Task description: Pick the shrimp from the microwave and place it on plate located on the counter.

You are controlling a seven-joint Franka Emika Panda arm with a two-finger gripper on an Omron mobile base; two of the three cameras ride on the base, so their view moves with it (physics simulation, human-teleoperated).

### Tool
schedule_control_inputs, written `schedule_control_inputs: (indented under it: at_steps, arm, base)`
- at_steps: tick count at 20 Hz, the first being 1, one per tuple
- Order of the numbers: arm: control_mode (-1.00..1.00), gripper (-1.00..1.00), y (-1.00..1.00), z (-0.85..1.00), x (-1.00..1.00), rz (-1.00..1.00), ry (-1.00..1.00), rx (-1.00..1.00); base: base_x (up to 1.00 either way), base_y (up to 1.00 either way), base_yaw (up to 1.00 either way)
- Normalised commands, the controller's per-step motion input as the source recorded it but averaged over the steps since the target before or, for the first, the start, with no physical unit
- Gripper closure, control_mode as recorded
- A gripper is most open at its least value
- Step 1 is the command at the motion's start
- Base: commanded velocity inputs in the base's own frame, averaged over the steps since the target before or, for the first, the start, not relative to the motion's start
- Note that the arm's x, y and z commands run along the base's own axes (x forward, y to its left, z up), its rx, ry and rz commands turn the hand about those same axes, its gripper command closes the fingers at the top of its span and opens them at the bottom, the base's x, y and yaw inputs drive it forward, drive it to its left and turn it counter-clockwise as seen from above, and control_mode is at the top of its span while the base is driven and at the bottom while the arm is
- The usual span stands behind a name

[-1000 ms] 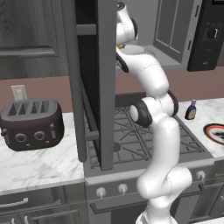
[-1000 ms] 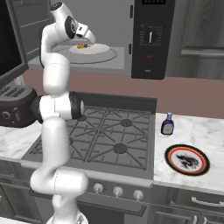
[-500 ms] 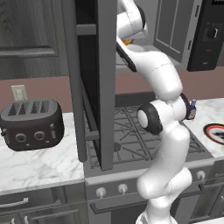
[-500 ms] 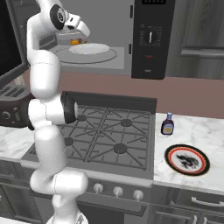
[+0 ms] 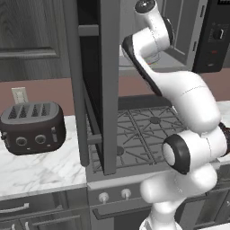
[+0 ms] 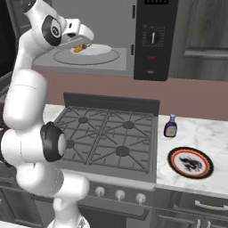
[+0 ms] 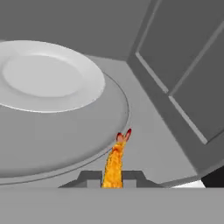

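The microwave (image 6: pixel 111 35) is standing open above the stovetop (image 6: pixel 104 140), its grey cavity showing in the right base view beside the black control panel (image 6: pixel 152 38) with its knob, and its tall dark door (image 5: pixel 96 81) is swinging out toward the camera in the left base view. The white marble bench (image 6: pixel 196 133) is running to the right of the stovetop and is carrying a round plate (image 6: pixel 190 162) with a red rim and dark pattern; a small dark bottle (image 6: pixel 170 126) is standing just behind that plate. On the bench's left stretch, in the left base view, a dark four-slot toaster (image 5: pixel 31 128) is sitting close beside the stovetop. The white arm (image 6: pixel 31 107) is reaching up and into the microwave cavity. Inside, a white dish (image 7: pixel 46 78) is resting on the grey turntable (image 7: pixel 65 140). The pincer (image 7: pixel 113 178) is hovering over the turntable's near edge, beside the white dish, its tips pressing together on the shrimp (image 7: pixel 116 159). The shrimp is hanging as a thin orange strip with its red tail pointing away from the fingers, raised clear of the dish and turntable, inside the microwave.
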Motion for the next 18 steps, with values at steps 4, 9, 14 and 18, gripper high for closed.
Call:
schedule_control_inputs:
  at_steps: [4, 9, 14, 18]
  arm:
    - [-1.00, 1.00, -0.97, -0.65, -1.00, 0.01, -0.01, -0.16]
    - [-1.00, 1.00, -1.00, -0.88, -0.84, -0.14, 0.14, -0.14]
    - [-1.00, 1.00, -1.00, -0.90, -0.20, -0.24, 0.30, -0.08]
    - [-1.00, 1.00, -1.00, -0.62, 0.06, -0.19, 0.35, 0.00]
  base:
    - [0.00, 0.00, 0.00]
    - [0.00, 0.00, 0.00]
    - [0.00, 0.00, 0.00]
    - [0.00, 0.00, 0.00]
